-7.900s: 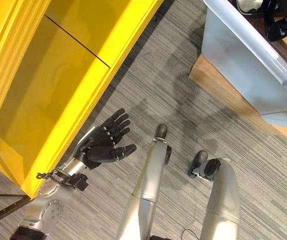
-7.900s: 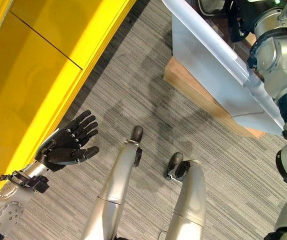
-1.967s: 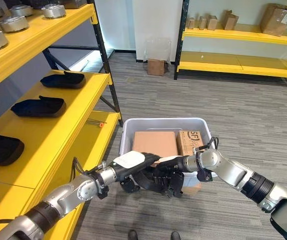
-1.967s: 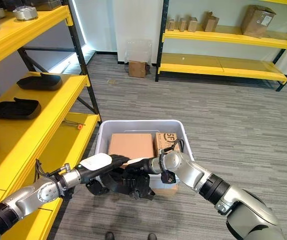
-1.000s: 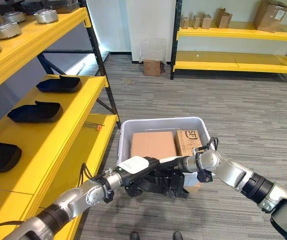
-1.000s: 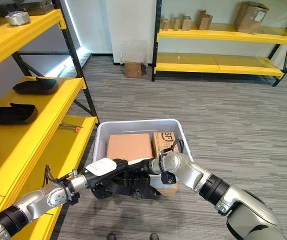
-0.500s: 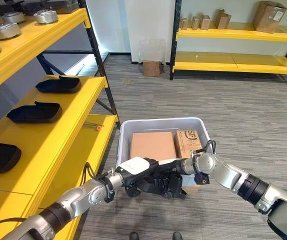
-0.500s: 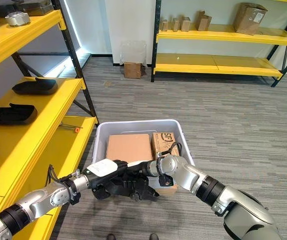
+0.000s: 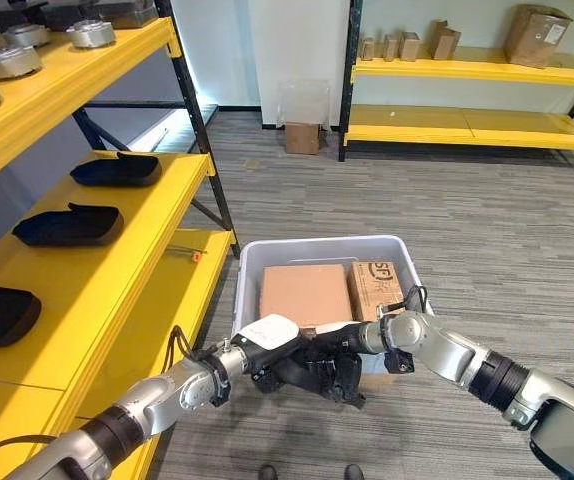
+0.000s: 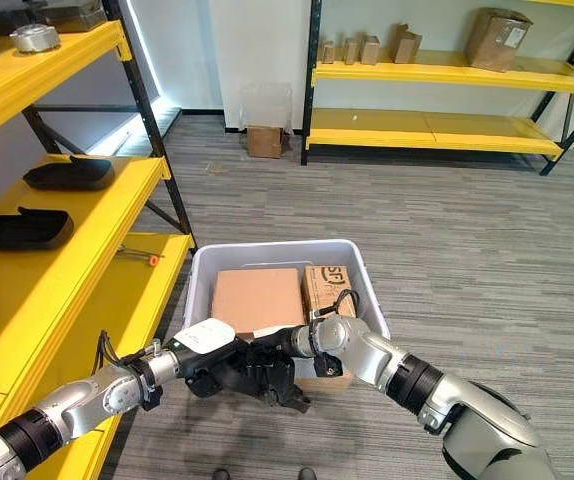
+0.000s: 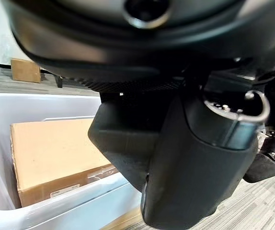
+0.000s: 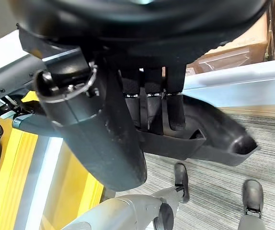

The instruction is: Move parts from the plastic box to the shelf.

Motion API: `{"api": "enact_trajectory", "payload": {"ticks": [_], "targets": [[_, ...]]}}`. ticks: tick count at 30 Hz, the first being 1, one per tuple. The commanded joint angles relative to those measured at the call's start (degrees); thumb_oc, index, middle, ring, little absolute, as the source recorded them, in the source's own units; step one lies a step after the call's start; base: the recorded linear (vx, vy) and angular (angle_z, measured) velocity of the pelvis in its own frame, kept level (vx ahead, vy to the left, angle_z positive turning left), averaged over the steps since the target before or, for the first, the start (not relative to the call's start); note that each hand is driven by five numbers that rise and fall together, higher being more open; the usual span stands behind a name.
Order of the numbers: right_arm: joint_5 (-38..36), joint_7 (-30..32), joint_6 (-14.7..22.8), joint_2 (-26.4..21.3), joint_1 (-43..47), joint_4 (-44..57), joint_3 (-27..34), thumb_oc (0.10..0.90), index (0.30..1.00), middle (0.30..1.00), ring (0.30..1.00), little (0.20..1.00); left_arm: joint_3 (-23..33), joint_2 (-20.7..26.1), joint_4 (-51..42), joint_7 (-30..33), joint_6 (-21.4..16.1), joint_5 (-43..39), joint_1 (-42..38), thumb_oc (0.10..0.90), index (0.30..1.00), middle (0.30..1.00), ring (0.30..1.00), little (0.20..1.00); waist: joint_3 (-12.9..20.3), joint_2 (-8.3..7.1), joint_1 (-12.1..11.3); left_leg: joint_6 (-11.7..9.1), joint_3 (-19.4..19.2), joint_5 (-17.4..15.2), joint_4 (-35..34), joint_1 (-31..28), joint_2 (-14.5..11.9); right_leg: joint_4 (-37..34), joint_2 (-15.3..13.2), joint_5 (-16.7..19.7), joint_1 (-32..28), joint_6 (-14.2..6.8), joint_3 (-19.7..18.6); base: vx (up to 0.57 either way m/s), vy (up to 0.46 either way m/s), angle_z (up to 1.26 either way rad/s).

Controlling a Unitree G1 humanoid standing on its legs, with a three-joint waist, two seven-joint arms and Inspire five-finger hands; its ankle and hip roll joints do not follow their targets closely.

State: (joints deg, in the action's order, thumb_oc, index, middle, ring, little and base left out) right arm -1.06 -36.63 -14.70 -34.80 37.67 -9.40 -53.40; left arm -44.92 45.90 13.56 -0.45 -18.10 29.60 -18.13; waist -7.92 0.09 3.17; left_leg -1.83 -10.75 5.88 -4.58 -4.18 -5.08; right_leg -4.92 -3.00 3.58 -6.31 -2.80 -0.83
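— Where is the part now?

— The black moulded part [image 10: 252, 378] hangs between both hands at the near edge of the plastic box [image 9: 252, 270], just outside its near wall and above the carpet. The left hand [image 9: 267, 345] takes it from the left, the right hand [image 9: 339, 345] from the right.

— Are the fingers closed on it?

— In the right wrist view the right hand's fingers [image 12: 149, 103] curl down over the part's rim, with the thumb [image 12: 99, 139] in front, so that hand grips it. In the left wrist view the left thumb [image 11: 200, 163] lies pressed against the part's dark body [image 11: 123, 143], and the head views show that hand still closing around the part.

— What has changed from half a second ago?

— Very little. The right hand stays clamped and the left is still closing on the part, and it has eased slightly nearer and lower, a touch further clear of the box.

— What is in the box?

— A large brown carton [image 9: 305, 292] on the left and a smaller printed carton [image 9: 377, 285] to its right.

— And the shelf?

— The yellow shelf [image 9: 117, 250] stands to the left. Three more black parts [image 9: 62, 225] lie on its middle level, well apart from the hands.
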Motion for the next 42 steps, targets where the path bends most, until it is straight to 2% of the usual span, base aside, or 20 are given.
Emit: {"api": "enact_trajectory", "payload": {"ticks": [1, 12, 13, 14, 15, 19, 20, 21, 22, 23, 24, 26, 31, 33, 35, 40, 42], "targets": [[-4.47, 5.88, 5.31, 7.11, 11.41, 0.89, 4.40, 0.400, 0.300, 0.300, 0.300, 0.300, -3.26, -6.81, 0.72, 3.93, -5.76, -2.87, -7.01, 0.400, 0.300, 0.300, 0.300, 0.300, 3.90, -0.81, -0.10, -2.50, -0.64, -5.02, -0.42, -3.33, -4.66, 0.05, -5.37, 0.82, 0.95, -4.85, 5.64, 0.00, 0.000, 0.00], [-4.48, 8.65, 5.09, 7.59, 11.55, 0.36, 5.56, 0.400, 0.300, 0.300, 0.300, 0.300, -2.12, -6.86, 0.44, 4.44, -6.62, -3.58, -7.00, 0.400, 0.300, 0.300, 0.300, 0.300, 3.90, -0.73, -0.31, -2.49, -0.32, -5.11, -0.42, -3.45, -4.59, 0.04, -5.43, 0.74, 0.76, -4.83, 5.61, 0.00, 0.000, 0.00], [-4.20, 10.32, 5.79, 7.83, 11.72, -0.16, 6.13, 0.537, 0.492, 0.492, 0.492, 0.492, -2.10, -6.86, 0.45, 4.40, -6.17, -4.19, -6.95, 0.400, 0.300, 0.300, 0.300, 0.300, 3.94, -0.69, -0.25, -2.51, -0.39, -5.11, -0.42, -3.56, -4.58, 0.01, -5.45, 0.75, 0.65, -4.85, 5.60, 0.00, 0.000, 0.00], [-4.70, 10.82, 6.28, 7.86, 11.92, -0.41, 6.45, 0.780, 0.833, 0.833, 0.833, 0.833, -1.92, -6.86, 0.45, 4.34, -5.99, -4.52, -6.80, 0.400, 0.300, 0.300, 0.300, 0.300, 3.98, -0.65, -0.24, -2.48, -0.39, -5.10, -0.42, -3.60, -4.56, -0.01, -5.47, 0.75, 0.62, -4.83, 5.55, 0.00, 0.000, 0.00], [-5.33, 10.86, 6.63, 7.95, 12.12, -0.59, 6.75, 0.900, 1.000, 1.000, 1.000, 1.000, -1.81, -6.91, 0.58, 4.37, -5.97, -4.67, -6.73, 0.400, 0.300, 0.300, 0.300, 0.300, 3.99, -0.63, -0.24, -2.46, -0.37, -5.09, -0.42, -3.61, -4.55, 0.00, -5.47, 0.77, 0.63, -4.83, 5.56, 0.00, 0.000, 0.00], [-7.40, 13.16, 5.83, 7.81, 12.05, 0.73, 7.85, 0.900, 1.000, 1.000, 1.000, 1.000, -1.39, -7.34, 0.89, 4.16, -6.14, -4.84, -6.45, 0.400, 0.300, 0.300, 0.300, 0.300, 3.92, -0.52, -0.20, -2.43, -0.25, -5.18, -0.42, -3.74, -4.53, -0.02, -5.49, 0.80, 0.57, -4.84, 5.51, 0.00, 0.000, 0.00], [-7.93, 13.95, 4.96, 7.85, 11.94, 0.90, 8.03, 0.900, 1.000, 1.000, 1.000, 1.000, -1.31, -7.37, 0.83, 4.17, -6.12, -4.74, -6.32, 0.400, 0.300, 0.300, 0.300, 0.300, 3.90, -0.51, -0.19, -2.43, -0.26, -5.18, -0.42, -3.78, -4.54, -0.02, -5.48, 0.80, 0.56, -4.83, 5.49, 0.00, 0.000, 0.00], [-11.47, 16.23, 1.85, 8.22, 11.69, 0.95, 8.83, 0.900, 1.000, 1.000, 1.000, 1.000, -1.07, -7.36, 0.51, 4.11, -5.91, -4.69, -6.09, 0.400, 0.300, 0.300, 0.300, 0.300, 3.89, -0.41, -0.13, -2.49, -0.29, -5.07, -0.42, -3.77, -4.58, -0.02, -5.51, 0.84, 0.57, -4.84, 5.42, 0.00, 0.000, 0.00], [-12.37, 16.91, 2.04, 8.52, 11.48, 0.85, 9.36, 0.900, 1.000, 1.000, 1.000, 1.000, -0.98, -7.39, 0.59, 4.21, -5.83, -4.84, -5.91, 0.400, 0.300, 0.300, 0.300, 0.300, 3.85, -0.38, -0.05, -2.49, -0.32, -5.01, -0.42, -3.79, -4.60, -0.02, -5.49, 0.86, 0.58, -4.77, 5.37, -0.01, 0.037, 0.00], [-15.97, 19.69, 4.77, 8.67, 10.38, 1.29, 11.20, 0.900, 1.000, 1.000, 1.000, 1.000, -0.41, -7.74, 1.02, 4.56, -5.78, -4.87, -5.29, 0.400, 0.300, 0.300, 0.300, 0.300, 3.68, -0.28, 0.12, -2.50, -0.28, -4.95, -0.42, -3.86, -4.63, -0.04, -5.47, 0.91, 0.57, -4.67, 5.27, 0.00, 0.033, 0.00], [-20.32, 21.97, 5.86, 8.76, 9.09, 2.62, 13.50, 0.900, 1.000, 1.000, 1.000, 1.000, 0.37, -8.04, 1.43, 4.62, -5.92, -4.74, -4.47, 0.400, 0.300, 0.300, 0.300, 0.300, 3.64, -0.22, 0.26, -2.49, -0.21, -5.06, -0.42, -3.96, -4.61, -0.08, -5.48, 0.93, 0.55, -4.68, 5.15, 0.00, 0.000, 0.00], [-22.88, 23.63, 6.22, 9.02, 8.22, 3.71, 15.46, 0.900, 1.000, 1.000, 1.000, 1.000, 0.84, -8.16, 1.45, 4.62, -5.96, -4.54, -3.85, 0.400, 0.300, 0.300, 0.300, 0.300, 3.65, -0.20, 0.31, -2.51, -0.16, -5.10, -0.42, -4.05, -4.58, -0.08, -5.50, 0.94, 0.53, -4.72, 5.06, 0.00, 0.000, 0.00], [-31.83, 29.24, 10.27, 11.16, 5.96, 6.22, 23.08, 0.900, 1.000, 1.000, 1.000, 1.000, 2.25, -8.63, 1.78, 4.80, -6.61, -3.95, -1.76, 0.400, 0.300, 0.300, 0.300, 0.300, 3.54, 0.05, 0.22, -2.52, 0.04, -5.16, -0.42, -4.22, -4.63, -0.08, -5.50, 0.89, 0.48, -4.78, 4.90, 0.00, 0.000, 0.00], [-34.83, 28.12, 9.16, 11.82, 5.98, 6.39, 24.61, 0.900, 1.000, 1.000, 1.000, 1.000, 2.28, -8.67, 1.88, 5.04, -6.74, -3.74, -1.51, 0.400, 0.300, 0.300, 0.300, 0.300, 3.54, 0.10, 0.16, -2.51, 0.04, -5.16, -0.42, -4.22, -4.64, -0.08, -5.50, 0.85, 0.47, -4.77, 4.86, 0.00, 0.000, 0.00], [-43.66, 26.30, 5.24, 12.89, 5.65, 8.19, 26.01, 0.900, 1.000, 1.000, 1.000, 1.000, 2.35, -8.82, 2.17, 5.19, -7.01, -3.54, -1.35, 0.400, 0.300, 0.300, 0.300, 0.300, 3.47, 0.14, 0.16, -2.55, -0.01, -5.19, -0.42, -4.27, -4.71, -0.08, -5.51, 0.82, 0.46, -4.74, 4.83, 0.00, 0.000, 0.00], [-44.18, 29.89, 5.81, 12.30, 5.20, 13.65, 28.62, 0.900, 1.000, 1.000, 1.000, 1.000, 2.73, -8.78, 2.44, 6.06, -7.99, -2.70, -0.65, 0.400, 0.300, 0.300, 0.300, 0.300, 3.71, 0.09, 0.43, -2.52, -0.33, -5.37, -0.42, -4.44, -4.73, -0.08, -5.57, 0.79, 0.44, -4.81, 4.91, 0.00, 0.000, 0.00], [-46.47, 33.91, 2.12, 10.64, 5.36, 18.73, 31.63, 0.900, 1.000, 1.000, 1.000, 1.000, 3.41, -8.94, 3.06, 6.50, -8.57, -2.25, -0.22, 0.400, 0.300, 0.300, 0.300, 0.300, 4.07, 0.04, 1.01, -2.55, -0.66, -5.58, -0.42, -4.51, -4.73, -0.08, -5.62, 0.95, 0.65, -4.97, 4.63, 0.00, 0.000, 0.00]]}}
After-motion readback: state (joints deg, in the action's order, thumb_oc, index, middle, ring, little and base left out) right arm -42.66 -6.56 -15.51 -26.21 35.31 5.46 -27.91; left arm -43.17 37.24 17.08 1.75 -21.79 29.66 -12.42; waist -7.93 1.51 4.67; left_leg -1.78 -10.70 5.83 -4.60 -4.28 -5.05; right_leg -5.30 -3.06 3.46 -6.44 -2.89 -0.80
